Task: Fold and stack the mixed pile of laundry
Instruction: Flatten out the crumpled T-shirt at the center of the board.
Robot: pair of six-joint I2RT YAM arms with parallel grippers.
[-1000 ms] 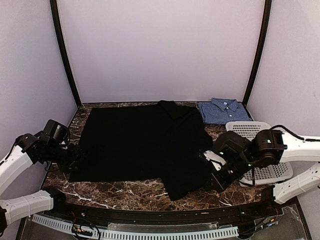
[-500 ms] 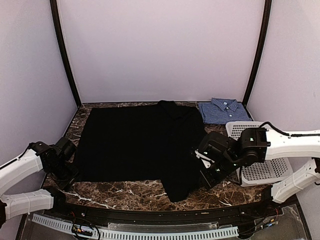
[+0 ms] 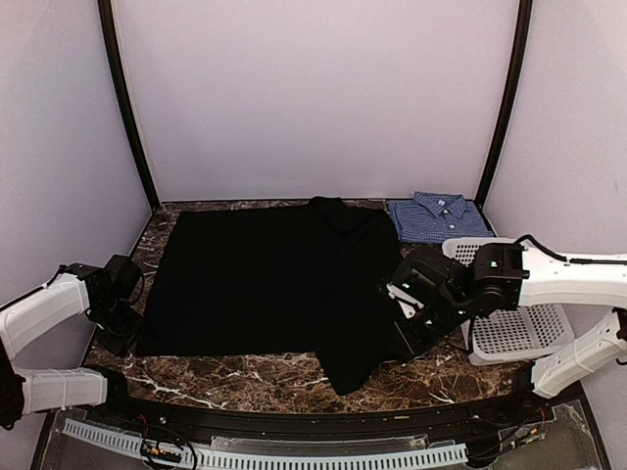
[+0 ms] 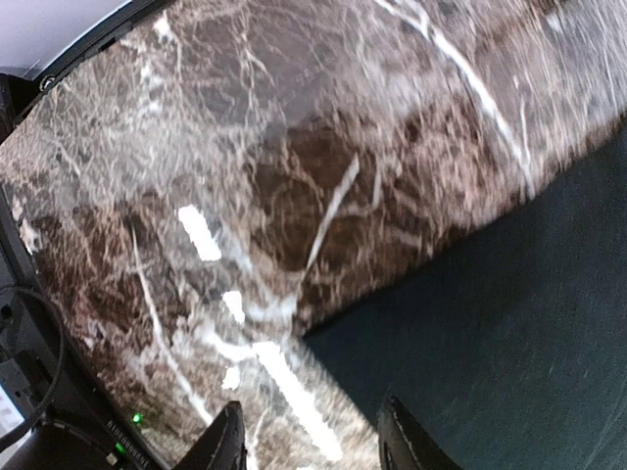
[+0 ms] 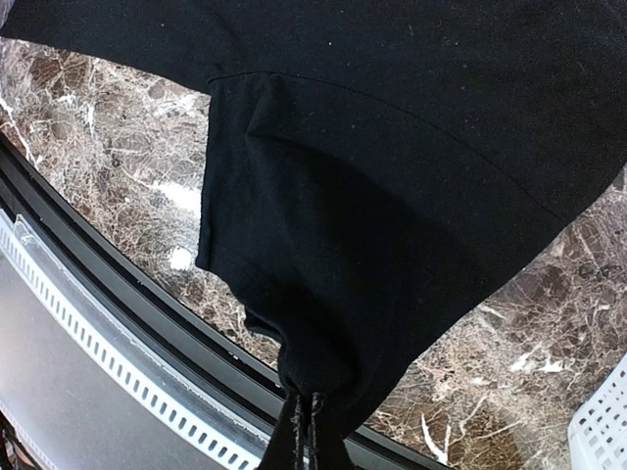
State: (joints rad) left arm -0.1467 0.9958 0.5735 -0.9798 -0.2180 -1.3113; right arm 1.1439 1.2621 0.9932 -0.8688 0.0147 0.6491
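Observation:
The black garment lies spread flat on the marble table; its right side is folded over toward the front. My right gripper is shut on a bunched fold of its right edge, and the wrist view shows the cloth hanging from the shut gripper a little above the table's front edge. My left gripper is open and empty at the garment's front-left corner; in its wrist view the gripper straddles the cloth's edge. The blue-and-white check shirt lies folded at the back right.
A white perforated basket stands at the right, just behind my right arm. A black rail and a white slotted strip run along the table's front edge. Bare marble shows left of the garment.
My left arm has pulled back and down to the garment's front-left corner. My right gripper has shifted left along the garment's right edge, still holding the cloth.

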